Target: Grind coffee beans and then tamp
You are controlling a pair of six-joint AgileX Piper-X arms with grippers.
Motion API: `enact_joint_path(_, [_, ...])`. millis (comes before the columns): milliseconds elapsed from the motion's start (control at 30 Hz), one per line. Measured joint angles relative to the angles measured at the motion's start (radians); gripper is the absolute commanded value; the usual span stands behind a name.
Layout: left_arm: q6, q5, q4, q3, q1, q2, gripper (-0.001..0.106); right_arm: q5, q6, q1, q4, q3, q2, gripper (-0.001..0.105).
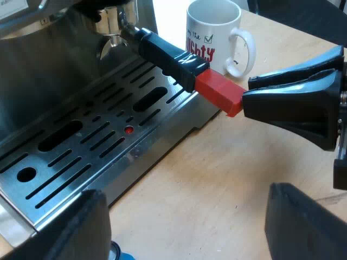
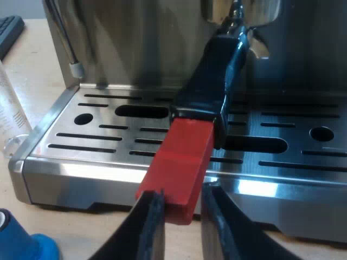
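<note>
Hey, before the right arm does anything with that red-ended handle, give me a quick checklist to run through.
1. Holder under the espresso machine's grinder outlet: ok.
2. Right tool at the holder's red end: ok.
3. Right tool's hold on the red end: cannot tell.
4. Left tool open and empty: ok.
5. Mug clear of the holder's swing: cannot tell.

Left camera looks across the tray (image 1: 162, 145) toward the mug (image 1: 214, 32). Right closely faces the machine (image 2: 135, 43). Both share the handle (image 1: 217, 92).
</note>
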Motion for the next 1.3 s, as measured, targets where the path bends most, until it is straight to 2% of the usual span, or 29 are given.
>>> enact_joint_path(233, [0.0, 0.0, 0.0, 0.0, 0.0, 0.0, 0.062, -0.001, 0.0, 0.0, -0.007, 0.0, 0.006, 0.019])
enact_joint_path(700, [0.0, 0.0, 0.0, 0.0, 0.0, 0.0, 0.062, 0.082, 0.0, -0.003, -0.007, 0.0, 0.012, 0.019])
enact_joint_path(1300, [0.0, 0.0, 0.0, 0.0, 0.0, 0.0, 0.062, 0.039, -0.003, -0.037, -0.008, 0.0, 0.012, 0.019])
